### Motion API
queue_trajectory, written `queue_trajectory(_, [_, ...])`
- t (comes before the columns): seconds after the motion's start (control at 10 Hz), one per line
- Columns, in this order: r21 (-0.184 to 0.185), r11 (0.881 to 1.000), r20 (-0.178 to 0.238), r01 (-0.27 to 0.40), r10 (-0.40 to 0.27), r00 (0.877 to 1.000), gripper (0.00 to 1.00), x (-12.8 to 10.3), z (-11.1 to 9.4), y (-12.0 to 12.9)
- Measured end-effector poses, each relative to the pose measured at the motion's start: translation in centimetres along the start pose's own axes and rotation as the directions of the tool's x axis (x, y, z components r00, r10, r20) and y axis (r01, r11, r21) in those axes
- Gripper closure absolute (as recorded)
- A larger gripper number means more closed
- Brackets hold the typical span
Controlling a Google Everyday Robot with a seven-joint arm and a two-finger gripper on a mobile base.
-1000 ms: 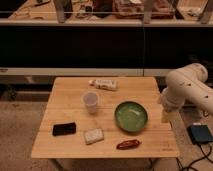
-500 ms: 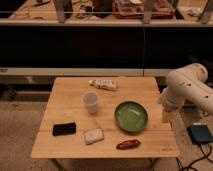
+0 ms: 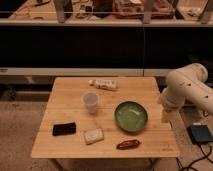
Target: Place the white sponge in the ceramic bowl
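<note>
The white sponge lies flat near the front edge of the wooden table, just right of a black flat slab. The ceramic bowl is green, round and shallow, and sits right of centre, with nothing visible in it. My gripper hangs below the white arm at the table's right edge, to the right of the bowl and well away from the sponge. It holds nothing that I can see.
A small translucent white cup stands left of the bowl. A white printed tube lies at the back of the table. A reddish-brown item lies in front of the bowl. A blue-grey box sits on the floor at right.
</note>
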Motion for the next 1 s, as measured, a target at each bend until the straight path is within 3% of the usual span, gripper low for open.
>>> queue_trajectory(0.3, [-0.001,1.000,0.012,0.009,-0.009,1.000,0.35,-0.4,-0.1,0.1])
queue_trajectory(0.4, [-0.009,0.999,0.037,0.043,-0.043,0.998,0.35,-1.8,-0.5,0.5])
queue_trajectory(0.5, [-0.014,0.994,0.085,0.110,-0.109,0.990,0.35,-4.7,-1.1,1.1])
queue_trajectory(0.6, [-0.007,0.978,0.144,0.207,-0.203,0.968,0.35,-9.1,-2.2,2.2])
queue_trajectory(0.7, [0.004,0.966,0.178,0.258,-0.254,0.951,0.35,-11.7,-2.9,2.9])
queue_trajectory(0.8, [0.021,0.951,0.230,0.308,-0.304,0.925,0.35,-14.7,-3.7,3.8])
queue_trajectory(0.9, [0.044,0.938,0.299,0.344,-0.341,0.891,0.35,-17.7,-4.3,4.8])
queue_trajectory(1.0, [0.059,0.930,0.344,0.362,-0.359,0.867,0.35,-19.2,-4.5,5.5])
